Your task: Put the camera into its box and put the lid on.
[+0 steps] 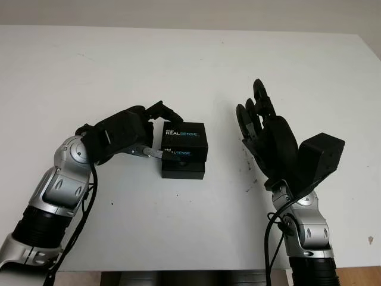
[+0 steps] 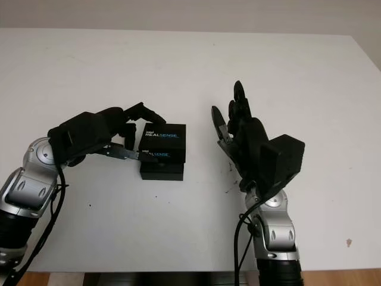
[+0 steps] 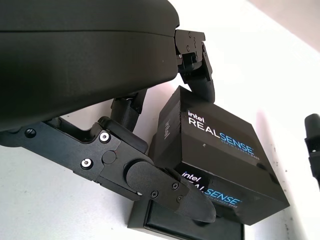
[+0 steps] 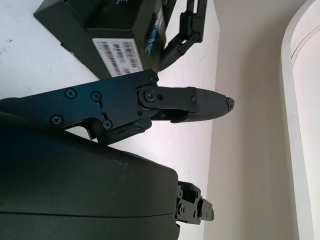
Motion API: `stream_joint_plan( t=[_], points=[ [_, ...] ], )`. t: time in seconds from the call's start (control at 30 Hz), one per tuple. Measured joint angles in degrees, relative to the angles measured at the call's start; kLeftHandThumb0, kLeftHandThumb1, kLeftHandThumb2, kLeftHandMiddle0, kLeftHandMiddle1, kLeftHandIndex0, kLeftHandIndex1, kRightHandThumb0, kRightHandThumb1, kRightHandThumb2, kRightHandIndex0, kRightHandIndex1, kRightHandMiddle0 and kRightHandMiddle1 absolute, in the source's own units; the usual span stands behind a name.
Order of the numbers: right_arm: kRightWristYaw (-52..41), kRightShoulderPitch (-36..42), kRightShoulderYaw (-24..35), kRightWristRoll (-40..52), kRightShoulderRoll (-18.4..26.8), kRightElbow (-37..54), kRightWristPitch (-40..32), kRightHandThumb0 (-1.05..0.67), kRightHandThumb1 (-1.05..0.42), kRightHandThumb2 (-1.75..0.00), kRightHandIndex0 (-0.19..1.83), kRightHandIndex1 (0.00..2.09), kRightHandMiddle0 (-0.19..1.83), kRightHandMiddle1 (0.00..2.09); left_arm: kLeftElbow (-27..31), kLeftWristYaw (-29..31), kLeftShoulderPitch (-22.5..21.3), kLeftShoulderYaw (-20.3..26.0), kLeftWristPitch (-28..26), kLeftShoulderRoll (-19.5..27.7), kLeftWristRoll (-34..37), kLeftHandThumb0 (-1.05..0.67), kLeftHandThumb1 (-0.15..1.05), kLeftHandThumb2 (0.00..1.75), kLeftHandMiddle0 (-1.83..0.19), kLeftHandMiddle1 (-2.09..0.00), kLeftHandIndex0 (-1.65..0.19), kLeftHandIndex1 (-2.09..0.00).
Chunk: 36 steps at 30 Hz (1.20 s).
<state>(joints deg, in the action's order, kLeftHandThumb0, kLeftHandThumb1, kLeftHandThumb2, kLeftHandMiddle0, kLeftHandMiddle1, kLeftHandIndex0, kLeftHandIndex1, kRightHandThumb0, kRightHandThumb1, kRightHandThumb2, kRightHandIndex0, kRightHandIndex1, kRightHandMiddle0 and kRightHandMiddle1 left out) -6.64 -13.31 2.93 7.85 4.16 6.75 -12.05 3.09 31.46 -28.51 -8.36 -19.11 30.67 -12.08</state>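
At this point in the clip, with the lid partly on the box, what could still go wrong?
1. The lid sits skewed on the box base, whose front edge sticks out; pushing down now could jam it crooked.
2. The left hand grips the lid from one side, so a push may slide the whole box across the table.
3. The right hand is open, apart from the box, so nothing braces that side.
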Motion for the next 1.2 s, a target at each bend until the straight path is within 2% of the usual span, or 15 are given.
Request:
stream_joint_plan(
  t=[0.3,0.57,0.77,0.97,1.2],
  points=[
    [0.03,-0.02,-0.03,-0.25,0.01,0.0,-0.3,-0.58,-1.05,-0.38,-0.13,0.05,-0.09,0.05,6.49,0.45,2.66,2.12,-1.44,1.45,1.4,-0.36,1.05,0.16,-0.45,-2.09,-0.15,-2.09],
    [0.15,-0.02,-0.14,-0.25,0.0,0.02,-0.5,-0.58,-1.05,-0.38,-0.13,0.05,-0.09,0.05,7.67,1.18,3.79,2.16,-3.0,2.15,1.66,-0.36,1.05,0.15,-0.53,-2.09,-0.16,-2.04],
    [0.27,-0.02,-0.14,-0.16,-0.02,0.03,-0.49,-0.58,-1.05,-0.38,-0.13,0.05,-0.09,0.05,8.53,0.87,4.79,2.16,-3.09,2.19,1.61,-0.35,1.05,0.15,-0.58,-2.09,-0.15,-2.08],
    [0.42,-0.02,-0.12,-0.02,-0.09,0.03,-0.5,-0.59,-1.05,-0.38,-0.13,0.05,-0.09,0.05,8.34,-2.73,7.38,1.88,-0.56,1.56,-0.27,-0.34,1.05,0.17,-0.59,-2.09,-0.17,-2.09],
    [-0.56,-0.01,-0.11,0.25,-0.06,0.04,-0.49,-0.58,-1.05,-0.39,-0.14,0.05,-0.1,0.05,5.89,-5.74,8.48,0.97,3.59,0.13,-1.72,-0.33,1.05,0.21,-0.59,-2.09,-0.07,-2.04]
  ],
)
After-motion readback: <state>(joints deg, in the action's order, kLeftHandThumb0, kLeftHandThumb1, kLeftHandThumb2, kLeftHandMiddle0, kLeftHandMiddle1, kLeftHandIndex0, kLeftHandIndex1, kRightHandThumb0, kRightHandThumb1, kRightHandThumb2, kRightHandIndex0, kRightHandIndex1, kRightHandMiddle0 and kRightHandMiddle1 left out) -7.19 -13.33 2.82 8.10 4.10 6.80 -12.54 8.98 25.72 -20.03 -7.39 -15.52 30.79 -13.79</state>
